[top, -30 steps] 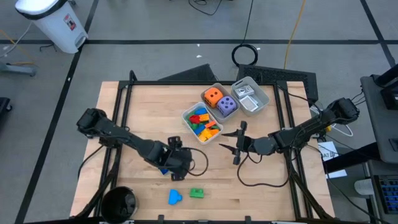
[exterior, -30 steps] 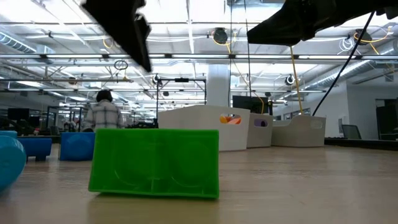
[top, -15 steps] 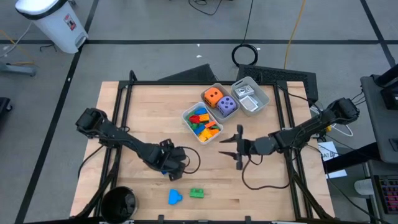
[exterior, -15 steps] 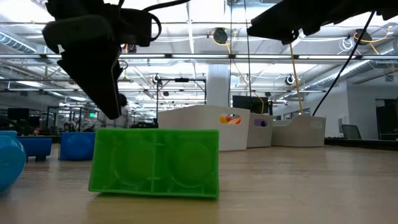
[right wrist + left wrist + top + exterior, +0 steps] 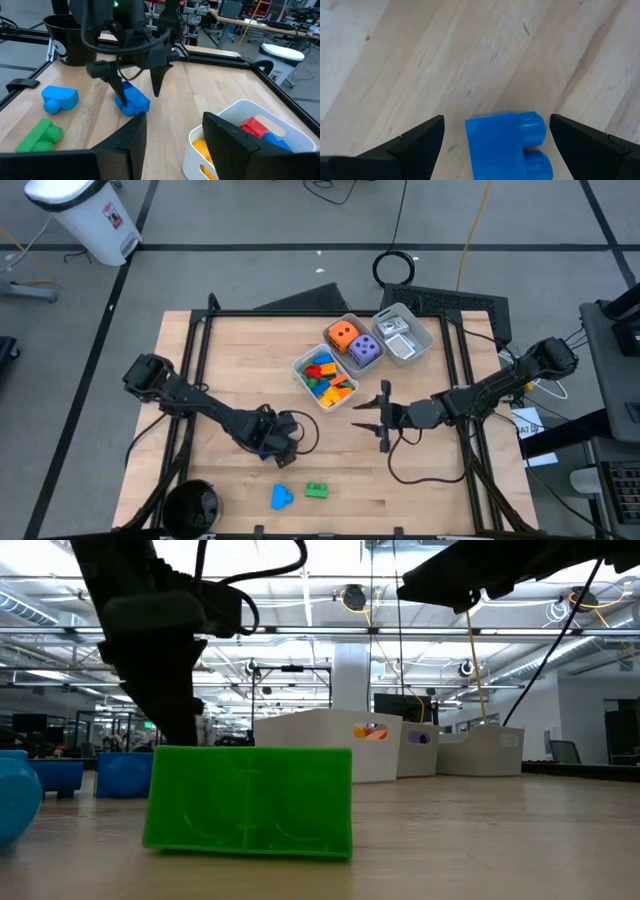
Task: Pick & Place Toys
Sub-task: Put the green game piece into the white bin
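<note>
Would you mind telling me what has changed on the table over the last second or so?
The left tool has swung back and come down over the blue brick, which now lies between its open fingers, not yet gripped. The right tool shifted only slightly and hangs empty beside the tray of bricks. The green brick, the other blue toy and the dice have not moved.

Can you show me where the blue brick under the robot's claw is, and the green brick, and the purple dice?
blue brick (image 5: 506, 144): left wrist view, on its flat top face.
green brick (image 5: 248, 801): low view, middle of its front side.
purple dice (image 5: 364, 350): high view, on its dotted top face.
</note>
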`<state>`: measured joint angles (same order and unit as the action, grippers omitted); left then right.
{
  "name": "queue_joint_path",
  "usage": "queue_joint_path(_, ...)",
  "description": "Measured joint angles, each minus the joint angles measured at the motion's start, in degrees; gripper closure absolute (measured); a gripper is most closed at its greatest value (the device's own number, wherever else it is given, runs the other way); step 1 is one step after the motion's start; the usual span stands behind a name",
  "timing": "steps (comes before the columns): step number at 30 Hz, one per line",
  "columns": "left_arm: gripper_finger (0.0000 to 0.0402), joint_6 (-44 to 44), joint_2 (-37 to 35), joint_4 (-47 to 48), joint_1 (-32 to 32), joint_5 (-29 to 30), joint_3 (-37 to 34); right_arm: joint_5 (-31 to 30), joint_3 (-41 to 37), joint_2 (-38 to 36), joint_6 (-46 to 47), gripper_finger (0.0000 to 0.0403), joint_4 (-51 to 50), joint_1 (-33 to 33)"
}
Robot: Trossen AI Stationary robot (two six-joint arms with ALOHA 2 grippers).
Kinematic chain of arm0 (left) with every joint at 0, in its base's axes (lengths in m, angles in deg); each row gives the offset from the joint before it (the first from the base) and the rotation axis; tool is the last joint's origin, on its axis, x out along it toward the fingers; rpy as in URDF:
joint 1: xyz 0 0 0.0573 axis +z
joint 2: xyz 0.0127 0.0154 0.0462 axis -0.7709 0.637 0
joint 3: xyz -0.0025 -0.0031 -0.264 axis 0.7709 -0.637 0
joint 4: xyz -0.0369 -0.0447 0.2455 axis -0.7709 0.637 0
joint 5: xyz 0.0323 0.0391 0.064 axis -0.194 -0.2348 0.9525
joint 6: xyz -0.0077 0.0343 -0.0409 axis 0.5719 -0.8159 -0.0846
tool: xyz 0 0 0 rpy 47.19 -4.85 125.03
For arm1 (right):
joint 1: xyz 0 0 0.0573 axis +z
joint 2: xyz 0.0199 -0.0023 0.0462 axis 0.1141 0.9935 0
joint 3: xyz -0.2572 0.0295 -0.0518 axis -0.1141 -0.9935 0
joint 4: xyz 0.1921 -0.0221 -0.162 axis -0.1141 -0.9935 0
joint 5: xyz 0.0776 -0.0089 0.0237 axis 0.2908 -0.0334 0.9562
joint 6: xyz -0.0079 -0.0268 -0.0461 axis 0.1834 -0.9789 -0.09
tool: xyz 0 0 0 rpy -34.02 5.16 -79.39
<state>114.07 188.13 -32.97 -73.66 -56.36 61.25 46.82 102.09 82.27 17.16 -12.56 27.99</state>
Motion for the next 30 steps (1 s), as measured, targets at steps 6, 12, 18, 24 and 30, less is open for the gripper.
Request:
queue_joint_path(6, 0.0036, -2.28, 0.0, -2.54, 0.41, -5.97, 0.02, -0.11, 0.0, 0.0, 0.0, 0.0238, -0.01, -0.1)
queue_joint_path(12, 0.0037, -10.3, 1.03, -16.24, -1.29, -12.11, 0.07, -0.11, 0.0, 0.0, 0.0, 0.0238, 0.01, -0.1)
queue_joint_path(18, 0.0037, -27.1, 5.65, -32.92, -4.71, -17.02, 0.06, -0.13, 0.04, 0.0, 0.0, 0.0238, 0.23, -0.1)
queue_joint_path(24, 0.0037, -34.07, 6.62, -43.43, -5.55, -18.29, 0.21, -0.13, 0.04, 0.0, -0.02, 0.0238, 0.89, -0.14)
queue_joint_path(30, 0.0037, -29.64, 8.84, -40.08, -4.8, -17.21, 0.09, -0.13, 0.04, 0.0, -0.06, 0.0238, 0.86, -0.27)
